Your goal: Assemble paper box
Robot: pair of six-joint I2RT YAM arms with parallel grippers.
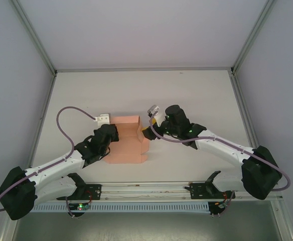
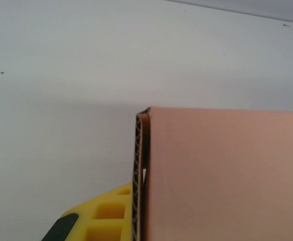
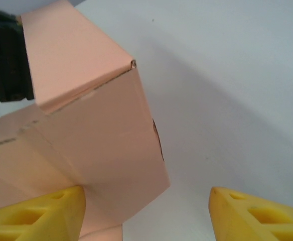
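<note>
Salmon-pink card of the paper box [image 1: 129, 143], half folded, lying mid-counter [image 1: 186, 90] between the two arms, a little left of centre; long side running roughly near-to-far as seen from above, with one wall raised along the far edge; left claw [image 1: 108, 136] at the left edge of the card, shut, apparently pinching a doubled-over side wall; from the left wrist, one yellow finger [image 2: 104, 217] just outside that wall's cut edge, the other hidden behind the card, so the grip judged rather than seen outright; right claw [image 1: 147, 132] at the free right side, jaws fairly wide, gripping nothing; from the right wrist, one finger [image 3: 36, 213] touching or tucked just under the lower corner of an upright flap, the other well apart over bare counter; flap therefore off to one side of the gap, not centred in it, leaning outward toward the right arm; right arm clearly the nearer to this loose side, left arm serving as the anchor; probably mid-step on folding the right-hand wall, with much of the assembly left; next move likely needing a sideways shift toward the card before any squeeze; otherwise a risk of catching only the corner and creasing it.
</note>
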